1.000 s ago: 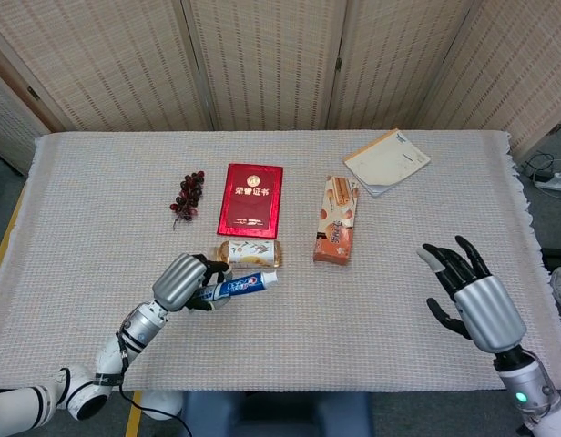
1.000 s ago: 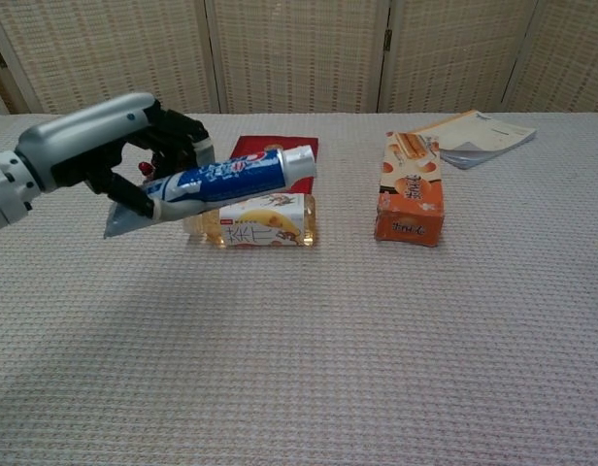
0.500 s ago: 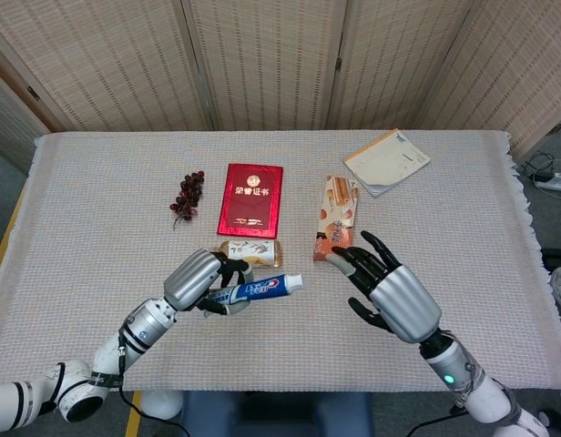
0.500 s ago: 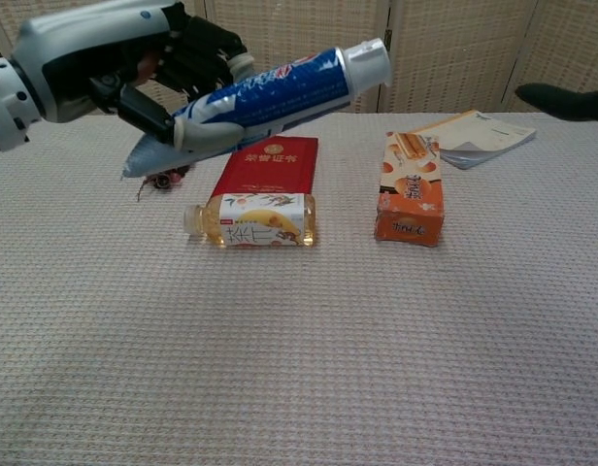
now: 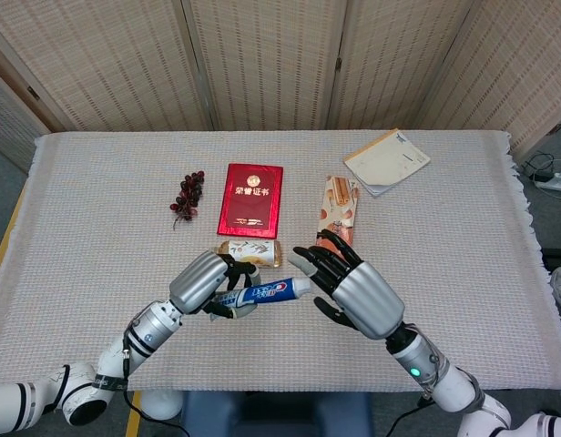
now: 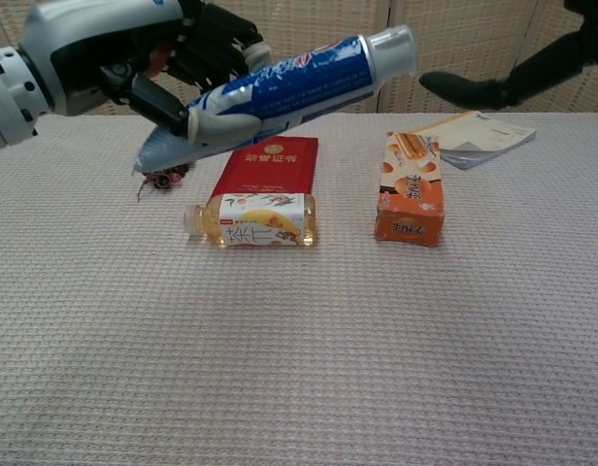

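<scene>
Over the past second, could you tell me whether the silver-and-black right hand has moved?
Yes: the right hand swung left, now beside the orange snack box.

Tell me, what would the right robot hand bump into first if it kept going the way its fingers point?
Probably the cap end of the toothpaste tube held by the left robot hand; the right robot hand points at it, though depth is unclear.

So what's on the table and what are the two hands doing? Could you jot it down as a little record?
left hand: grips a toothpaste tube, raised above the table, cap pointing towards the other hand
right hand: holds nothing, fingers spread, fingertips close to the tube's cap
below the tube: tea bottle lying on its side
middle of table: red booklet, orange snack box
left side: bunch of dark grapes
far right: notebook
table: pale woven cloth
</scene>
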`<state>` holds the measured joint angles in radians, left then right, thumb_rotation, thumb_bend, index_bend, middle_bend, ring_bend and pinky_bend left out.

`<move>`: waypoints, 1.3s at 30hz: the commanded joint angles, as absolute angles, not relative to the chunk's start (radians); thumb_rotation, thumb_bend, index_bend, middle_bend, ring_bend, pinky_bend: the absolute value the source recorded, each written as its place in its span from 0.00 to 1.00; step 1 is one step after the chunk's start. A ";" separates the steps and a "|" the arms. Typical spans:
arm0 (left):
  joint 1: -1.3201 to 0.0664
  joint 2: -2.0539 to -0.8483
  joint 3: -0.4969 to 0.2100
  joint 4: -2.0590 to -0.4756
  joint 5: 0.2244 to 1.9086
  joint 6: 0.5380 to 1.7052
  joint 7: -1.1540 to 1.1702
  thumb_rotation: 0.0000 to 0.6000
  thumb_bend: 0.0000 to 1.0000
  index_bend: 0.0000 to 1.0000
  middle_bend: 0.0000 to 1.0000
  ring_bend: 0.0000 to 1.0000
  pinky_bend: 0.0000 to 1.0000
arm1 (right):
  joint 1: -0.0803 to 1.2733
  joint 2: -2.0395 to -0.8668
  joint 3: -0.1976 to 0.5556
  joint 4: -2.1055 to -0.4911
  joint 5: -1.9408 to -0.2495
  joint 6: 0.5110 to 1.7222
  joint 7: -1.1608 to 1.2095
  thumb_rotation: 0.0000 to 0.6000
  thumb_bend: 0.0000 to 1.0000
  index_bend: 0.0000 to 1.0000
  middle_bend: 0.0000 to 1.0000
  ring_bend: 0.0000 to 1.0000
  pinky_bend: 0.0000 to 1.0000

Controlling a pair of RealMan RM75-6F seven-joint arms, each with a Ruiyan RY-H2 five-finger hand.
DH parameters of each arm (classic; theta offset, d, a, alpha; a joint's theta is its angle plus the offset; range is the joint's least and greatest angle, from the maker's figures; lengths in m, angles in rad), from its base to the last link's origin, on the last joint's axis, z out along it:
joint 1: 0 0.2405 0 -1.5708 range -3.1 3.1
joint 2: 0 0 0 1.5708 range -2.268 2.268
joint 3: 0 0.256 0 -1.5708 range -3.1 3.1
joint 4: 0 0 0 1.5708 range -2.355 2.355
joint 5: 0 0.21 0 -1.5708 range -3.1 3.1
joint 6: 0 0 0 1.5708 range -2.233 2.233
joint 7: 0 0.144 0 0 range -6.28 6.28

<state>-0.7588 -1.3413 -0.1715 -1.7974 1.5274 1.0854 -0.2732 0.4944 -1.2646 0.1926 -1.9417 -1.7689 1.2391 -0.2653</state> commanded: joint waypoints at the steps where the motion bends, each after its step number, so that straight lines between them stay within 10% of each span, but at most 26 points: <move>1: -0.760 -1.341 -0.170 -1.798 1.526 1.084 -0.271 1.00 0.64 0.78 0.77 0.75 0.60 | 0.501 -1.271 0.193 -1.942 -1.764 1.237 -0.270 1.00 0.43 0.05 0.17 0.19 0.05; 39: -0.751 -1.331 -0.142 -1.799 1.585 1.121 -0.275 1.00 0.66 0.80 0.78 0.75 0.60 | 0.550 -1.312 0.207 -1.932 -1.687 1.263 -0.345 1.00 0.43 0.07 0.20 0.20 0.05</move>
<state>-0.7514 -1.3307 -0.1428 -1.7992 1.5848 1.1203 -0.2754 0.5498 -1.3108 0.2066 -1.9329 -1.6875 1.2613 -0.3451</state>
